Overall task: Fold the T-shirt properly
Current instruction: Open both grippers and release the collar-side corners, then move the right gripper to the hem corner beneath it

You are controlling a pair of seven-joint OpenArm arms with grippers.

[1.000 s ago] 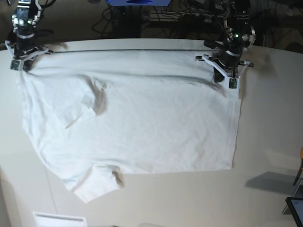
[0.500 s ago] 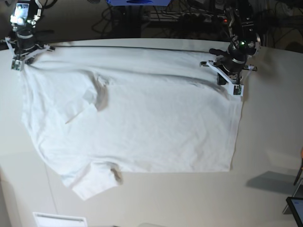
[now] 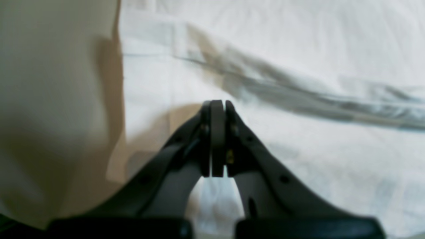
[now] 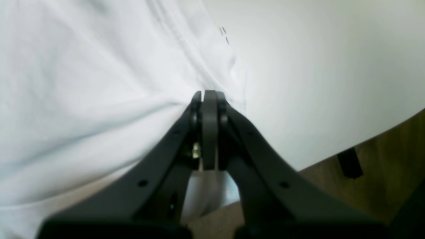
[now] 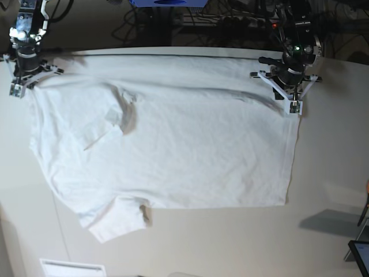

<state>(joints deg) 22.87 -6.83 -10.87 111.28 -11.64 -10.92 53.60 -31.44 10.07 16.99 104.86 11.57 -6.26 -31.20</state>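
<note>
The white T-shirt [image 5: 190, 144] lies spread out on the table, with one sleeve at the front left and a crumpled fold near the collar. My left gripper [image 5: 294, 107] is at the shirt's far right corner, shut on the fabric. In the left wrist view the gripper [image 3: 217, 103] has its jaws pressed together over the T-shirt [image 3: 315, 49], with cloth showing behind the tips. My right gripper [image 5: 16, 91] is at the far left corner. In the right wrist view it [image 4: 209, 94] is shut on the T-shirt [image 4: 83, 83], and creases run toward the tips.
The pale table [image 5: 323, 231] extends beyond the shirt at the front and right. A white label [image 5: 72, 268] lies at the front left edge. A dark object [image 5: 360, 254] stands at the right edge. Cables lie behind the table. The table edge and brown floor [image 4: 382, 149] show beside my right gripper.
Both grippers stayed shut and shifted a little, the left one rightward. The shirt's far edge and right side moved slightly to the right with them.
</note>
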